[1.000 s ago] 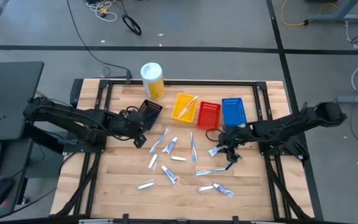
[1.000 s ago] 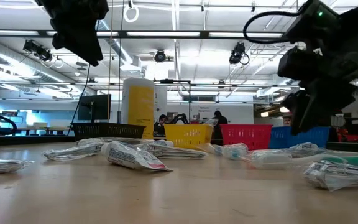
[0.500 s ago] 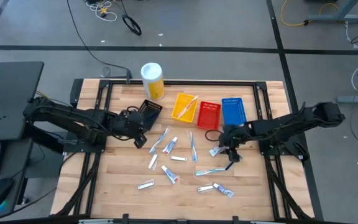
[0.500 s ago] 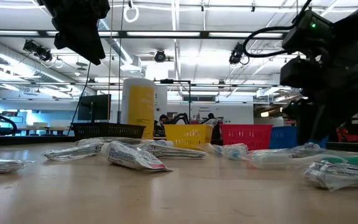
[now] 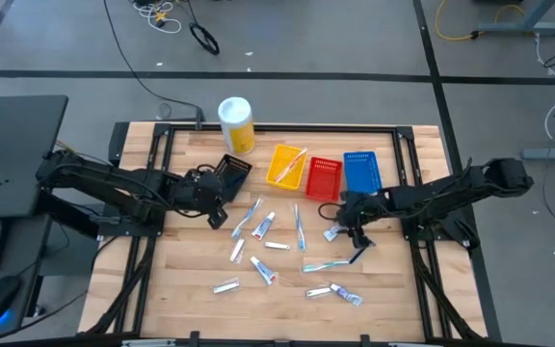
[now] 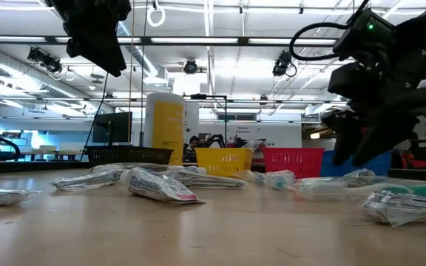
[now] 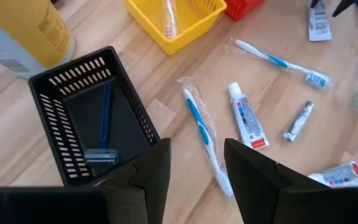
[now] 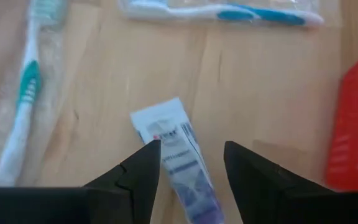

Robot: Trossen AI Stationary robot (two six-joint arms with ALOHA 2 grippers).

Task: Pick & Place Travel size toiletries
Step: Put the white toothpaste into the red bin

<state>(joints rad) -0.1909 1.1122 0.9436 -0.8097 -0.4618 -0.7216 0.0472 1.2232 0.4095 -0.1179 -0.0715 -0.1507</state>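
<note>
The right gripper (image 5: 346, 228) hovers just in front of the red slotted plastic tray (image 5: 323, 177), its 2 dark fingers (image 8: 143, 171) spread apart and holding nothing, poised over a small white toothpaste tube with blue and red print (image 8: 179, 154) that lies flat on the wooden slatted table (image 5: 191, 289). Beside that tube lie a wrapped white-and-teal toothbrush (image 8: 23, 102), farther from the red tray, and a wrapped white-and-blue toothbrush (image 8: 229, 14). The left gripper (image 5: 222, 206) waits well to the left of the red tray, next to the black slotted plastic tray (image 7: 89, 127), fingers parted and empty. A dark blue razor (image 7: 102, 127) rests inside the black tray. More tubes and toothbrushes lie scattered on the table in front of the red tray.
</note>
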